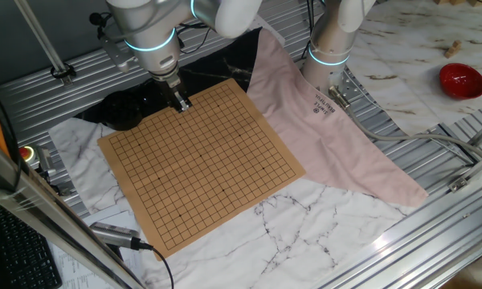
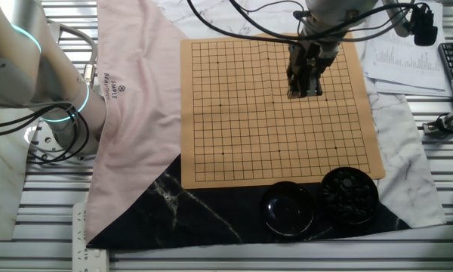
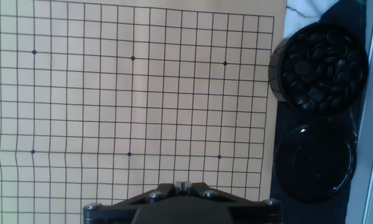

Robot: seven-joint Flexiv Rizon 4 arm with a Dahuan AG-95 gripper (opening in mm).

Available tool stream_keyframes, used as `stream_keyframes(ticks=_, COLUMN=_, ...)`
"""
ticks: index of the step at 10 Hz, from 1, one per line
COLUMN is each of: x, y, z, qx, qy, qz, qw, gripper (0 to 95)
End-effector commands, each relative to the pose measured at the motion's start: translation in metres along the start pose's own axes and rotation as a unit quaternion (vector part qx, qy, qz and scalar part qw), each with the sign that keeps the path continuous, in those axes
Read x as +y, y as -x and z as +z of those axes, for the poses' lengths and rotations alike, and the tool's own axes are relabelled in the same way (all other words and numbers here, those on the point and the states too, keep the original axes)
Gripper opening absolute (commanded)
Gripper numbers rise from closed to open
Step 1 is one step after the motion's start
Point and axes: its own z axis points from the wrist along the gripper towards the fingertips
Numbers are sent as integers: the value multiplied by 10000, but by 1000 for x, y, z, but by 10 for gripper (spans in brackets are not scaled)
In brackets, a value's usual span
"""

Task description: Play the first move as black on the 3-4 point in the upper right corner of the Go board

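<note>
Gripper [image 2: 304, 92] upright over the Go board [image 2: 234, 143], fingers together, stone indiscernible.

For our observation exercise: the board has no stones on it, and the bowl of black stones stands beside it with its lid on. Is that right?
Not quite. The board is bare, but the bowl is open, its stones exposed; the lid lies beside it. The hand view shows this.

Bright, even light; sharp in both fixed views, softer in the hand view.

Glare on the glossy black bowl lid [image 2: 288, 208] and on the stones in the open bowl [image 3: 320, 67]. Soft shadow beneath the gripper [image 2: 304, 89] on the Go board [image 2: 241, 143]. Grid lines bowed at the hand view's lower left, probably creases in the board. Upper right corner washed out.
</note>
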Motion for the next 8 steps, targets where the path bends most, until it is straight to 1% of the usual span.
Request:
stream_keyframes(ticks=1, x=0, y=0, z=1, qx=15, qy=-15, qz=49, qw=10000, gripper=0)
stream_keyframes(ticks=8, x=0, y=-1, z=0, qx=36, qy=-49, qz=150, qw=9999, gripper=0)
